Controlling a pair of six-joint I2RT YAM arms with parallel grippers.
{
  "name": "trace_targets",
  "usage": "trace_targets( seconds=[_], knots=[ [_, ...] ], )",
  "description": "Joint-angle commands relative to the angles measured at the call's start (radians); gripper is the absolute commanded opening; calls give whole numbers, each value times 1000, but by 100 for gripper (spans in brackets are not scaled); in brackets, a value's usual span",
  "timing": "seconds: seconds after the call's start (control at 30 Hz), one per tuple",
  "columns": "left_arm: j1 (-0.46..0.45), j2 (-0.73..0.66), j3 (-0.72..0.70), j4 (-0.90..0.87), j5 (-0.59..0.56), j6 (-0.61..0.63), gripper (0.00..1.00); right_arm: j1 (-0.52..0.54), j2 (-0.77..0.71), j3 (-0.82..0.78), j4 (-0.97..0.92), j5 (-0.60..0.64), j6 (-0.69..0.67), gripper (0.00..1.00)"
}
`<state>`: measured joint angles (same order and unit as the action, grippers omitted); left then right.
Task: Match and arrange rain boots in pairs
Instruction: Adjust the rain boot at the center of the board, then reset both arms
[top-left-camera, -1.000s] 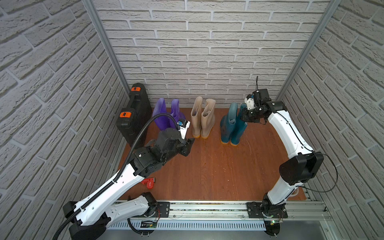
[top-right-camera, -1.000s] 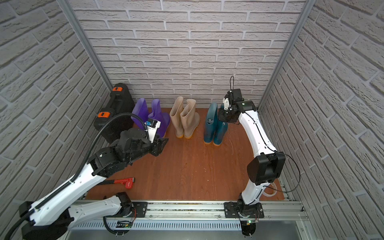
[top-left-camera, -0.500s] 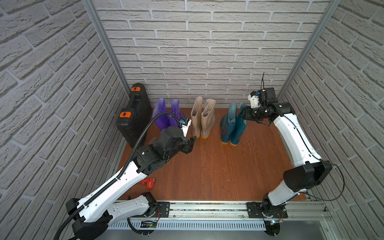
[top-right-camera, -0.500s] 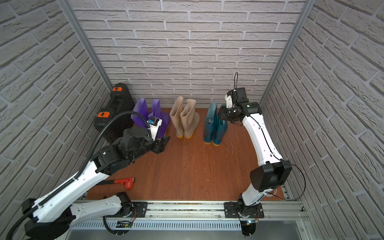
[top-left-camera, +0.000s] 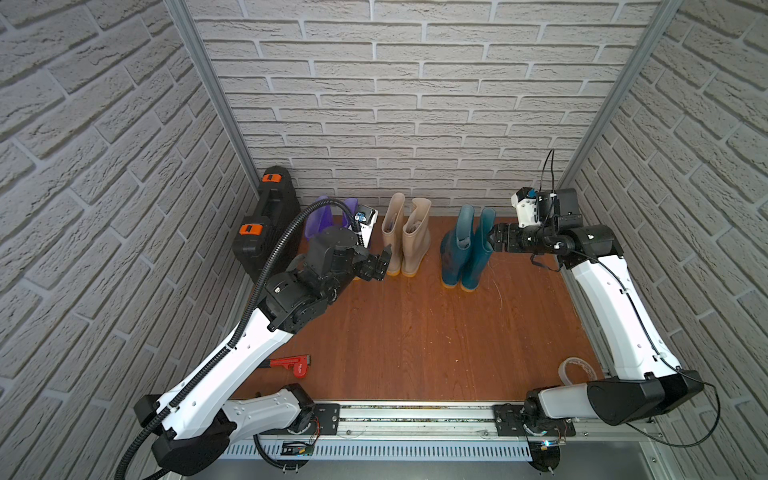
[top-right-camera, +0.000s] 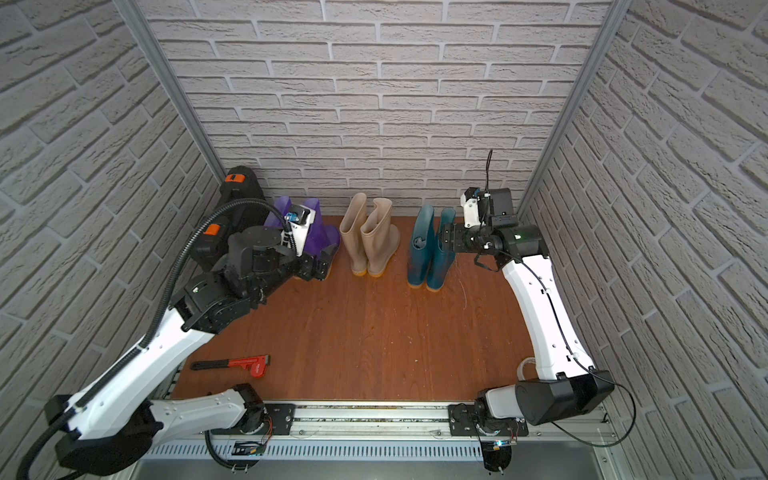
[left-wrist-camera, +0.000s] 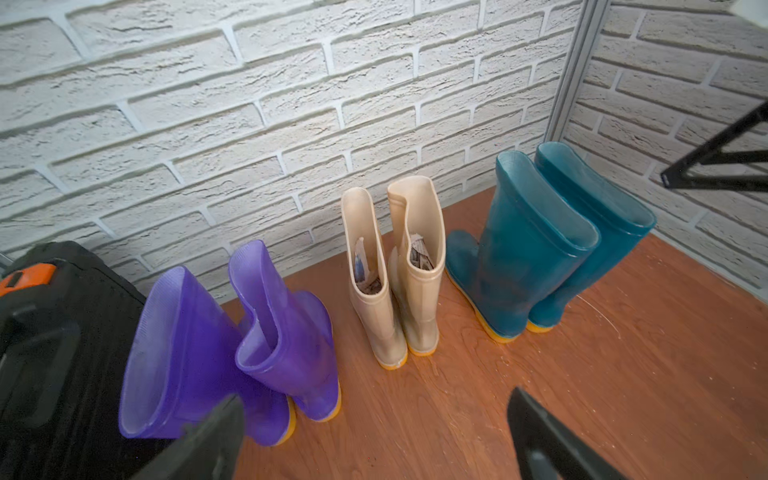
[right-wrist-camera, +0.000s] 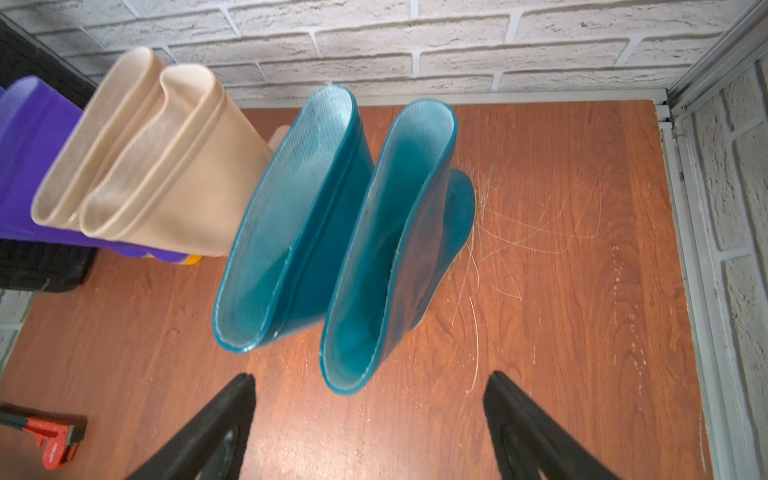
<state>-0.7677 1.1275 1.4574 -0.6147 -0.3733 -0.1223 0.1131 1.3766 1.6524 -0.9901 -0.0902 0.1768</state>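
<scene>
At the right end of the boot row, the right hand stands wide with nothing held; the rim of the nearer of the two dark teal glossy rubber boots sits at the mouth of the gap, touching neither of its black fingers; in both top views this hand hovers level with that boot's shaft top.

Across the brown wooden worktop, the left hand is likewise spread wide and empty; it hangs in front of the two purple glossy rubber boots, high up and apart from them.

All six boots stand on orange-tan soles in one line against the white brick back wall, sorted by colour; purple at the left, the two beige glossy rubber boots in the middle with crumpled paper inside, teal at the right; each pair's boots are just beside each other; the purple shafts lean, one towards the black hard case with orange latches beside it.

Nearer the rail, a red pipe wrench lies flat, well apart from the boots.
</scene>
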Motion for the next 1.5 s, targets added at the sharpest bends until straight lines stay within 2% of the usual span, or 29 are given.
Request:
trace_targets(
  seconds=[0.0,0.13,0.23,0.43,0.67,0.83,0.93,1.07,1.23,1.37,1.47],
  knots=[
    [20,16,56,14,-16,42,98,0,-71,-66,82,10,-11,100],
    [40,31,89,-32,-76,8,98,0,-173,-170,149,69,2,100],
    [43,-10,20,15,-91,4,98,0,-257,-271,221,135,7,100],
    [55,-123,-223,197,-263,-16,98,0,-349,-447,354,261,-35,100],
    [97,-265,-569,377,-316,-61,98,-1,-329,-611,479,410,-59,100],
    [180,-330,-731,403,-331,-109,98,-1,-313,-739,616,443,-41,100],
    [249,-354,-821,446,-308,-108,98,-1,-305,-816,720,449,-58,100],
    [381,-335,-915,519,-189,-107,98,-4,-273,-873,799,426,-77,100],
    [523,-290,-1032,753,-33,-59,98,-6,-254,-951,915,377,-103,100],
    [659,-167,-1074,924,64,-67,98,-10,-226,-990,999,363,-141,100],
    [710,-33,-1107,1109,69,-48,98,-19,-195,-980,1011,348,-155,100]
  ],
)
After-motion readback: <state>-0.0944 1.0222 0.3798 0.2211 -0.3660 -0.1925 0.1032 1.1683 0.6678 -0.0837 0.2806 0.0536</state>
